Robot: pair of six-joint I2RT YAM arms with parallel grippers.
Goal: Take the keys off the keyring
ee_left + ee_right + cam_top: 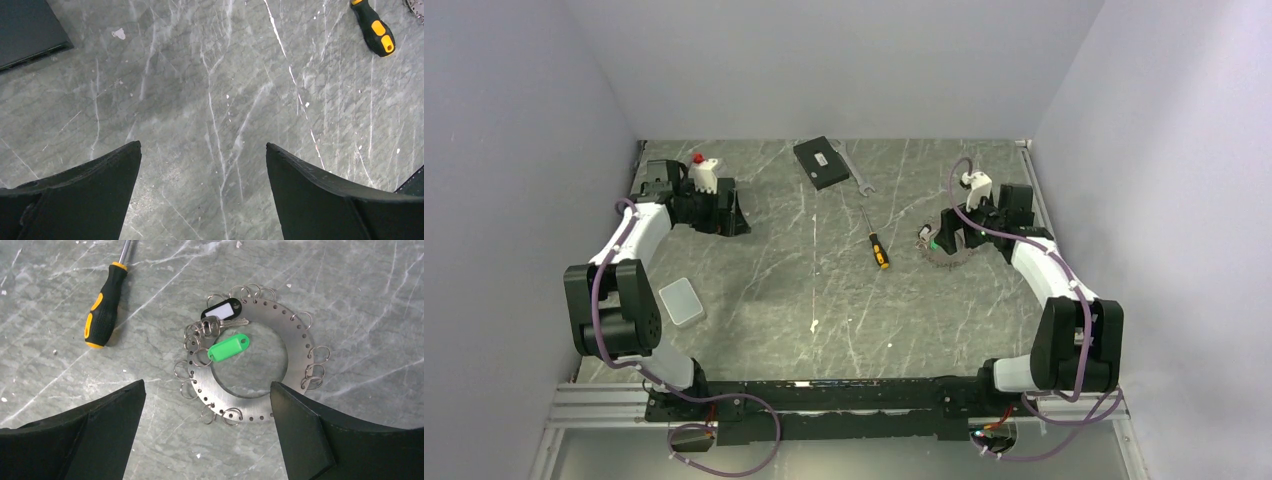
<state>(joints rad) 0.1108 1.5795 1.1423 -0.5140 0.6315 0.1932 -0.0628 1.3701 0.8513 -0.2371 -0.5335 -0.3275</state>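
The keyring (290, 340) is a flat silvery hoop with a row of holes, lying on the grey marble table; it also shows in the top view (944, 248). Several small wire rings (315, 371) fringe its rim. One silver key (225, 324), a bright green tag (228, 347) and a black tag (222, 310) hang at its upper left. My right gripper (207, 382) is open above the hoop's near edge, holding nothing, and shows in the top view (954, 225). My left gripper (202, 145) is open over bare table at the far left (734, 220).
A yellow-and-black screwdriver (876, 245) lies left of the keyring; it also shows in the right wrist view (104, 312) and the left wrist view (377, 32). A silver wrench (856, 175) and a black box (821, 162) lie at the back. A grey box (682, 301) sits near left.
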